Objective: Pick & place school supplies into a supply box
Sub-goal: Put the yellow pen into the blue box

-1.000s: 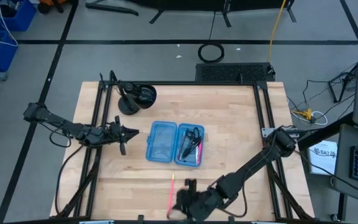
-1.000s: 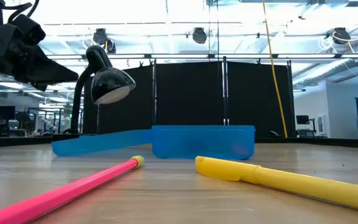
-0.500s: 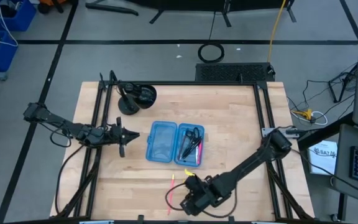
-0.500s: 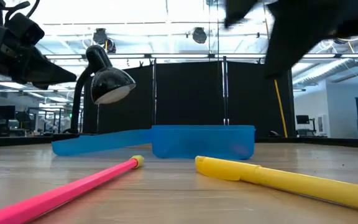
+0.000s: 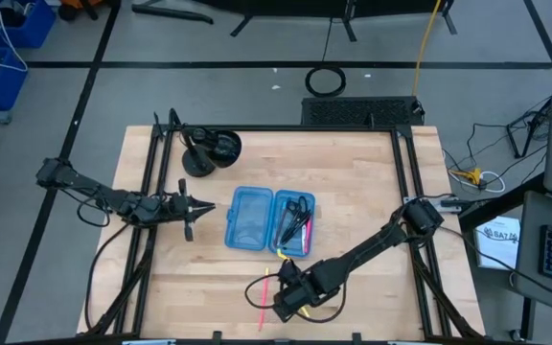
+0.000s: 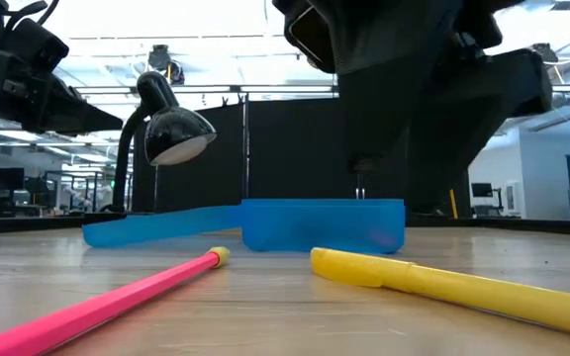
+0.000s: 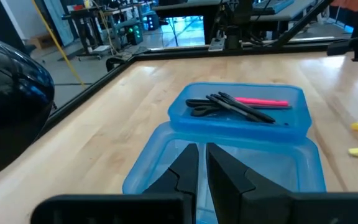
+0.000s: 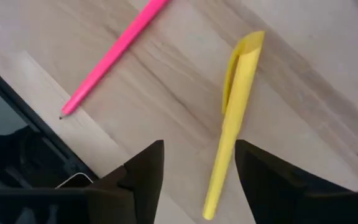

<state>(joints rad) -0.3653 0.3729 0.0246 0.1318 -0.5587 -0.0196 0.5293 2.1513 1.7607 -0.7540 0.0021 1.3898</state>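
Note:
The supply box (image 5: 269,220) lies open at the table's middle, its two blue halves flat. The right half (image 7: 241,112) holds black scissors, dark pens and a pink pen. Near the front edge a yellow pen (image 8: 232,118) and a pink pencil (image 8: 114,56) lie flat on the wood. My right gripper (image 8: 197,180) hangs open above the yellow pen, pointing steeply down. Its fingers stand on either side of the pen's one end without touching it. My left gripper (image 7: 202,168) is shut and empty, held level left of the box.
A black desk lamp (image 5: 209,151) stands at the table's far left, behind my left arm. A black frame rail (image 8: 17,124) runs along the front edge, close to the pink pencil's tip. Bare wood lies right of the box.
My right gripper has come down from above the front edge toward the yellow pen, rolling about its own line and tipping further down. In the low view it has entered from the top and now fills the upper middle. The pen and the pencil have stayed in place.

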